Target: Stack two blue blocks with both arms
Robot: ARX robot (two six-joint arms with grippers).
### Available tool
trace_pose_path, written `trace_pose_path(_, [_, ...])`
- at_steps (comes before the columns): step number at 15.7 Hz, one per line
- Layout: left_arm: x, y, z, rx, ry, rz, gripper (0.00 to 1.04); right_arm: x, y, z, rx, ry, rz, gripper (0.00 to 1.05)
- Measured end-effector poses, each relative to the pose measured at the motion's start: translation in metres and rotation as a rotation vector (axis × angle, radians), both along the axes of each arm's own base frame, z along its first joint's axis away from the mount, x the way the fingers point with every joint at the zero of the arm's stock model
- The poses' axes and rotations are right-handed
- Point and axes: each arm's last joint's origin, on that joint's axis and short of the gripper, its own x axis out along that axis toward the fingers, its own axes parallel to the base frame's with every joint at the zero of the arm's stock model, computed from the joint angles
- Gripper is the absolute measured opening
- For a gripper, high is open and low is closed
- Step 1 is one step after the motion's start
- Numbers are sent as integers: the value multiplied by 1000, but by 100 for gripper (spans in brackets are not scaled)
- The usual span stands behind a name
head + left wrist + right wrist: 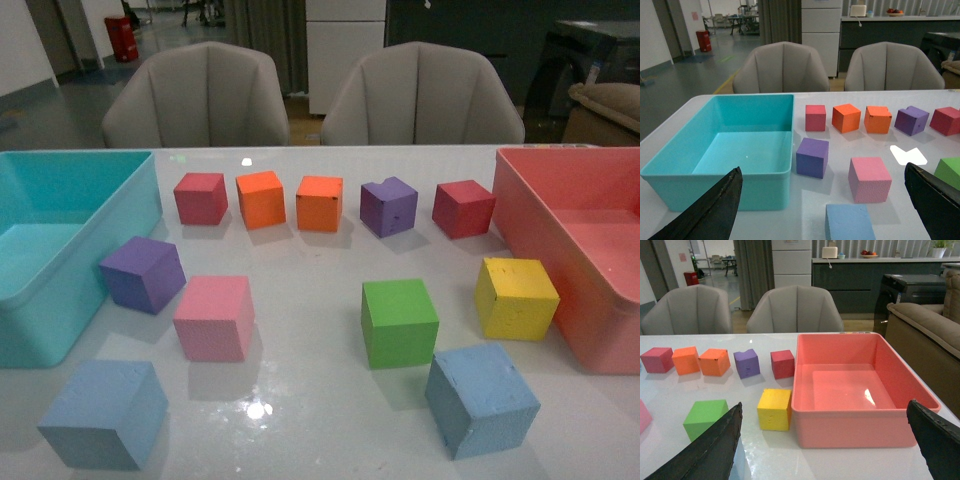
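Resting near the front edge of the glossy white tabletop (320,435), the left blue block (103,413) sits just in front of the turquoise bin (70,185). The right blue block (482,398) sits just in front of the green cube (398,322), well apart from the first. The left claw (822,167) and right claw (824,404) hang spread wide, gripping nothing. A pink cube (213,317), a yellow cube (515,297) and a pink bin (600,335) stand nearby, with grey chairs (195,95) behind.
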Motion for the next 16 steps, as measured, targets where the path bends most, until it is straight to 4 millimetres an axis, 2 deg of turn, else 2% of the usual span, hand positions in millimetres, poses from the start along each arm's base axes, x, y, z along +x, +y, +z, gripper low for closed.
trace_pose_path(12, [0,0,0,0,0,0,98,0,0,0,0,0,0,98])
trace_pose_path(13, [0,0,0,0,0,0,98,0,0,-1,-3,35,-38,98])
trace_pose_path(14, [0,0,0,0,0,0,98,7,1,2,-11,72,-109,98])
trace_pose_path(16, [0,0,0,0,0,0,98,29,0,38,-15,2,-143,98])
